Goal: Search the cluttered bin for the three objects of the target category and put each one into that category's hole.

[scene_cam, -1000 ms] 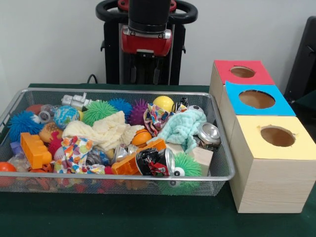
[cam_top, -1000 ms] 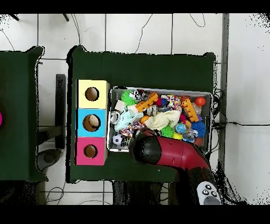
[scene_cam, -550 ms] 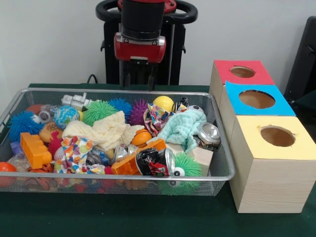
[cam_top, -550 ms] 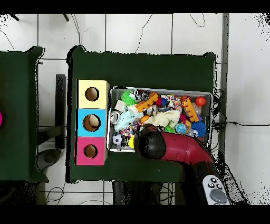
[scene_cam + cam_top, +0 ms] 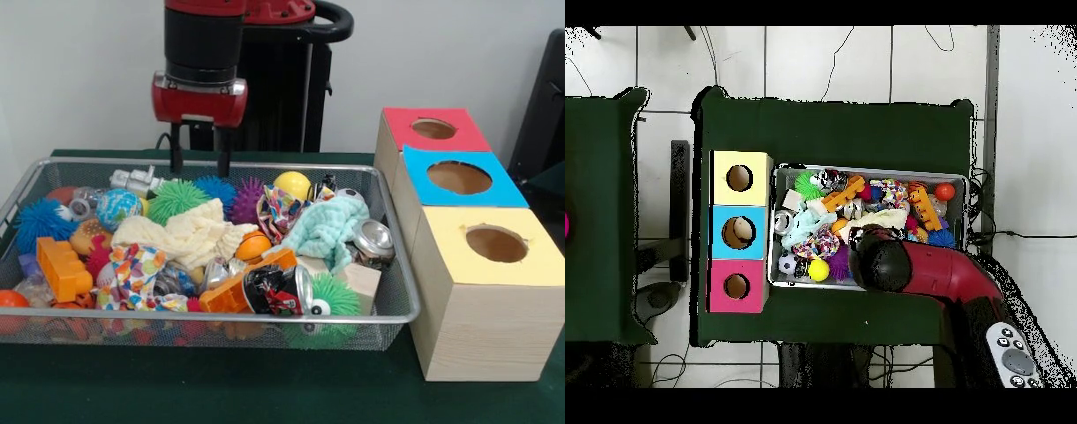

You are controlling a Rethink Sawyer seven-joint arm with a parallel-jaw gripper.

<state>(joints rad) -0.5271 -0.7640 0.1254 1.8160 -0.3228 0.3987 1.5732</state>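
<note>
My gripper [image 5: 199,168] hangs open and empty over the far rim of the wire bin [image 5: 212,317]. Just below and in front of it lie a green spiky ball [image 5: 175,199] and a blue spiky ball [image 5: 215,187]. The bin also holds a yellow ball [image 5: 292,184], a purple spiky ball [image 5: 249,200], a cream cloth [image 5: 190,235], a mint cloth [image 5: 327,228] and crushed cans [image 5: 374,238]. In the overhead view the red arm [image 5: 890,266] covers the gripper and part of the bin [image 5: 870,170].
Three wooden boxes stand beside the bin, each with a round hole: red [image 5: 433,129], blue [image 5: 459,177] and yellow [image 5: 496,243]. From above, something pale shows inside the blue box's hole [image 5: 742,232]. An orange brick [image 5: 62,268] and a wooden block [image 5: 363,279] lie near the bin's front.
The arm has swung left in the front view and right in the overhead view, uncovering the yellow ball from above. The gripper stays open and empty.
</note>
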